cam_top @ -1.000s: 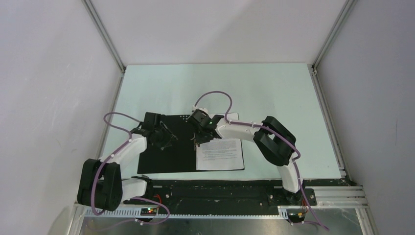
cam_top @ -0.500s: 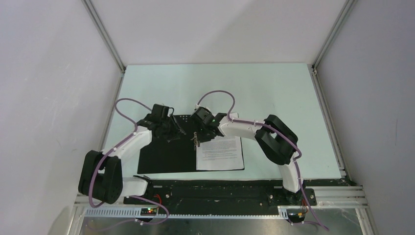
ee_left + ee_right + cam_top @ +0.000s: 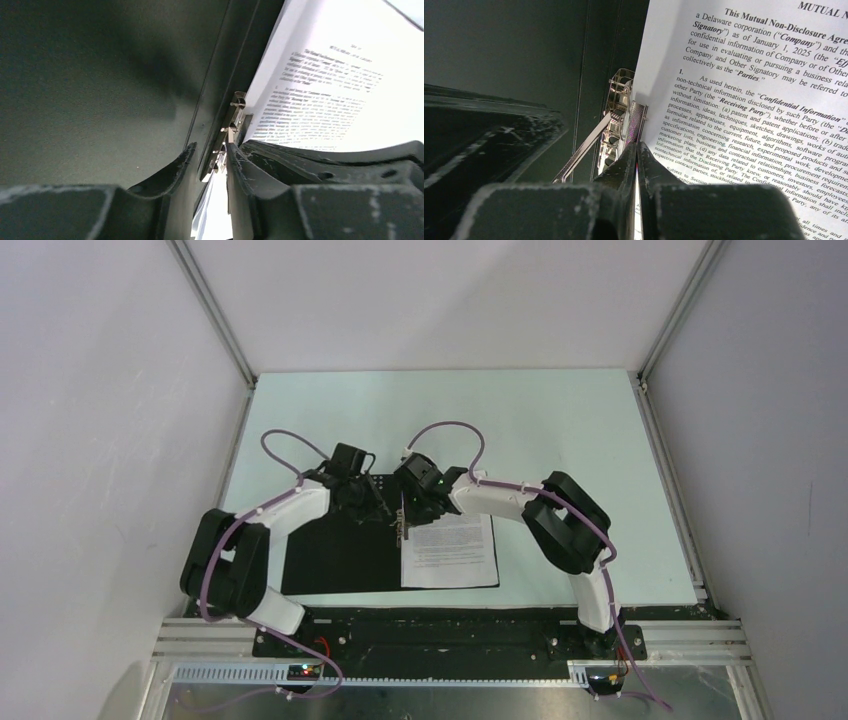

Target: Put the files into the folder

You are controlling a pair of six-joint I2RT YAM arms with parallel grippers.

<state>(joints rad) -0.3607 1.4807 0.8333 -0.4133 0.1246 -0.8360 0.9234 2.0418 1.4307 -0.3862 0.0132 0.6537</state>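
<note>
**Folder [image 3: 330, 560] open flat, printed files on its right leaf**

Seen from above: a pale green table [image 3: 560, 430] under everything. Lying on it near the front edge, between the two arm bases, the folder, black inside facing up. At the far edge of the black left leaf, a row of small pale marks, too small to read.

On the right leaf, the files [image 3: 450, 552], text side up, left edge along the spine. Legible in the right wrist view:
- a heading cut off at "MUTUAL N"
- "This Mutual Non-Disclosure Agre"
- "Delaware corporation ("Company")"
- "January 1, 2025"
- "Parties"
- "Confidential Information"
- "Receiving Party"

Same page in the left wrist view, but too blurred to read.

Over the far part of the spine, just beside each other, the left gripper [image 3: 383, 508] and the right gripper [image 3: 403, 528].

- **Left gripper:** jaws a narrow gap apart and low over the spine. Lower end of the metal clip [image 3: 620, 100] close against the inner face of the right-hand finger. Cannot tell whether touching. Nothing visibly pinched.
- **Right gripper:** fingers pressed together with no gap, tips right at the sheet's left edge and against the clip. Cannot tell whether paper sits between them.

Smallest of all, the clip itself, shiny steel, fixed along the spine, one thin lever arm raised at a slant away from the paper.
</note>
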